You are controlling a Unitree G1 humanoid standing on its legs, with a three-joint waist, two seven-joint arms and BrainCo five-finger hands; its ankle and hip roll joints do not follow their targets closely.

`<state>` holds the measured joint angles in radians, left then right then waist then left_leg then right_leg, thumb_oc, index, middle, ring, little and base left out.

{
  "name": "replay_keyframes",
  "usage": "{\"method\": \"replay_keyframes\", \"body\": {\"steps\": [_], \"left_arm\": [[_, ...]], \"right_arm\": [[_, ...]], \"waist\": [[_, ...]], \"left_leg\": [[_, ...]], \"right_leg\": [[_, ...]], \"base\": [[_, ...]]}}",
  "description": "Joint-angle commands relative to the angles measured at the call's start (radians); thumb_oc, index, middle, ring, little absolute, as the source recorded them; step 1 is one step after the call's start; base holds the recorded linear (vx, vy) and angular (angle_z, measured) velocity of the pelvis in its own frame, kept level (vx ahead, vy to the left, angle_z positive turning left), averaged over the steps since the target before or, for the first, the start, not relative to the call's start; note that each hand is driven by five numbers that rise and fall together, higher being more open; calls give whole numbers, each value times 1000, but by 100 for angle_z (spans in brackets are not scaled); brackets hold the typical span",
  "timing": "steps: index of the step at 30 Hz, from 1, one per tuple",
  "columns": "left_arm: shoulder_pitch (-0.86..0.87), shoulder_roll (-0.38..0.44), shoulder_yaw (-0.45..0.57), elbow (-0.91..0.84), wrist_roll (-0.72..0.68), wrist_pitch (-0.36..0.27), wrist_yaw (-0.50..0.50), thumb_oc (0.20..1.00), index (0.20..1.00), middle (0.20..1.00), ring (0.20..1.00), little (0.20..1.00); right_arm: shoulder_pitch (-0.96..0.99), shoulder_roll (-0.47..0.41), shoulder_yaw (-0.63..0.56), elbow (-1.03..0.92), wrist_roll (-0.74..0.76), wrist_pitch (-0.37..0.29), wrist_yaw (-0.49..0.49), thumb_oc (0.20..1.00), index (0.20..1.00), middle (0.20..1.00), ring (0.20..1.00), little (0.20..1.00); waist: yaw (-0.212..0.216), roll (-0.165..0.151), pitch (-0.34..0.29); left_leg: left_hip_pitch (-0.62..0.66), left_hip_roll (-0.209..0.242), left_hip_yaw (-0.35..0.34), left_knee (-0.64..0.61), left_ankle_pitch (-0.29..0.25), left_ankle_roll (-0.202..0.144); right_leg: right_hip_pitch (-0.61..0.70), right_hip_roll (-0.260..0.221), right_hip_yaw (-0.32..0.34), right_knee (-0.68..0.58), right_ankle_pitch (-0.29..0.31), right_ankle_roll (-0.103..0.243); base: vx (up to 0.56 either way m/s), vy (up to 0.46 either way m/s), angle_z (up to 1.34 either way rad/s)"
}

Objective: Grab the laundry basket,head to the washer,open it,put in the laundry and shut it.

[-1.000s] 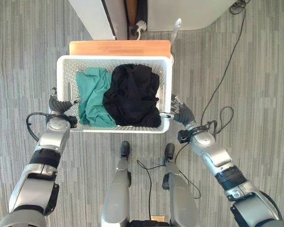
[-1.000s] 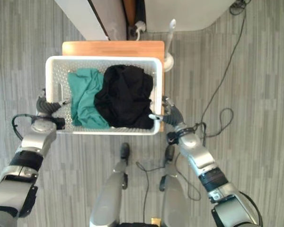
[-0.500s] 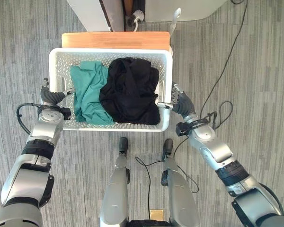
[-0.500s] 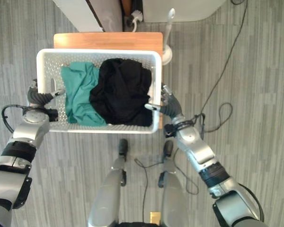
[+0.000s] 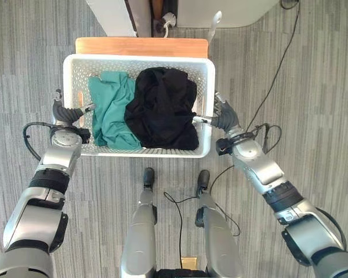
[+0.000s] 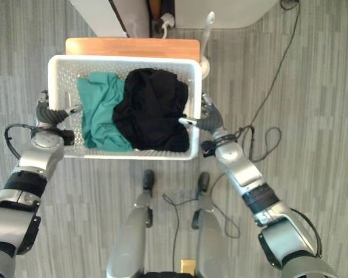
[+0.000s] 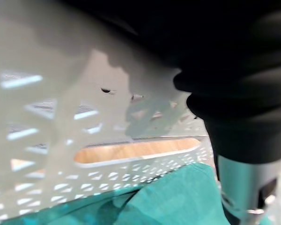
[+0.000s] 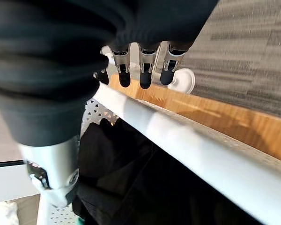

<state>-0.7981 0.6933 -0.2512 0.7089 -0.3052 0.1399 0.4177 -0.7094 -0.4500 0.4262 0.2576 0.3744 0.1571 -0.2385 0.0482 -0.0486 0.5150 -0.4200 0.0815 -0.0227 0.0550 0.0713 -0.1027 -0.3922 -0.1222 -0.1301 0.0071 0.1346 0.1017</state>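
Note:
A white perforated laundry basket (image 5: 139,58) rests in front of me, on a wooden board. A teal garment (image 5: 110,113) lies in its left half and a black garment (image 5: 165,107) in its right half. My left hand (image 5: 66,113) is open astride the basket's left wall, thumb (image 7: 243,187) inside by the teal garment (image 7: 178,197). At the opposite wall my right hand (image 5: 223,120) is open too. Its fingers (image 8: 140,70) are spread open outside the rim (image 8: 178,140) and its thumb (image 8: 54,178) reaches inside over the black garment.
The wooden board (image 5: 142,46) shows just beyond the basket's far edge. Behind it stand a white panel (image 5: 110,14) and a pale rounded appliance (image 5: 232,11), with a dark gap between them. A white long-handled object (image 5: 214,23) stands by the board's right end. Grey striped floor spreads on both sides.
The whole picture has shifted, so the camera has moved. The basket looks a little larger and nearer. Both hands stay open at its side walls.

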Motion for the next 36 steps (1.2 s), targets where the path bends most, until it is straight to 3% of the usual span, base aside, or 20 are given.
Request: {"method": "replay_keyframes", "body": {"steps": [1,11,12,14,18,19,21,22,28,36], "left_arm": [[-32,-32,-27,-13,5,-37,-17,1000,1000,1000,1000,1000],[-48,-37,-80,-58,16,-33,-29,1000,1000,1000,1000,1000],[-63,-42,-97,-40,17,-27,-30,925,925,925,925,925],[-78,-49,-111,-25,10,-23,-29,216,216,216,216,216],[-98,-46,-144,-14,2,-19,-51,200,200,200,200,200],[-103,-23,-172,-21,28,-4,-78,200,200,200,200,200],[-124,-5,-202,-22,60,-2,-84,200,200,200,200,200],[-140,3,-223,0,102,20,-93,200,200,200,200,200],[-144,13,-255,-45,226,55,-96,200,200,200,200,200],[-54,14,-223,-130,379,64,-93,200,200,200,200,200]], "right_arm": [[-1,40,14,-4,-8,-14,1,1000,1000,1000,1000,1000],[-164,138,58,252,24,8,-23,1000,1000,1000,1000,1000],[-195,162,72,303,43,11,-26,1000,1000,1000,1000,1000],[-225,186,78,375,83,14,-25,1000,1000,1000,1000,1000],[-287,208,93,483,122,22,-19,1000,1000,1000,1000,1000],[-309,215,101,518,138,31,-10,865,865,865,865,865],[-328,226,111,554,153,34,-8,269,269,269,269,269],[-340,232,122,559,146,39,3,200,200,200,200,200],[-337,222,155,493,122,41,13,200,200,200,200,200],[-267,160,139,341,93,27,20,200,200,200,200,200]], "waist": [[13,-66,-38],[44,-56,-32],[47,-56,-31],[52,-55,-32],[59,-51,-30],[62,-49,-27],[65,-47,-24],[65,-49,-21],[64,-52,-8],[61,-52,-19]], "left_leg": [[-82,1,-14,98,-55,38],[-113,-18,-23,142,-80,48],[-118,-22,-23,145,-82,50],[-119,-26,-24,149,-83,51],[-120,-31,-26,149,-83,51],[-119,-33,-25,149,-82,52],[-118,-36,-27,145,-80,53],[-117,-37,-29,142,-79,54],[-115,-43,-34,135,-78,60],[-90,-51,-31,145,-98,69]], "right_leg": [[-23,-37,10,62,-59,8],[-18,-47,6,64,-59,11],[-19,-49,7,64,-59,11],[-17,-50,7,67,-60,11],[-16,-52,6,73,-60,13],[-18,-53,6,75,-59,14],[-17,-54,6,75,-58,15],[-18,-53,8,76,-57,17],[-27,-54,11,89,-58,18],[-8,-58,23,93,-64,21]], "base": [[22,41,8],[18,57,4],[17,60,-2],[17,43,0],[4,29,2],[0,34,4],[0,19,1],[0,0,0],[0,0,0],[3,5,0]]}}
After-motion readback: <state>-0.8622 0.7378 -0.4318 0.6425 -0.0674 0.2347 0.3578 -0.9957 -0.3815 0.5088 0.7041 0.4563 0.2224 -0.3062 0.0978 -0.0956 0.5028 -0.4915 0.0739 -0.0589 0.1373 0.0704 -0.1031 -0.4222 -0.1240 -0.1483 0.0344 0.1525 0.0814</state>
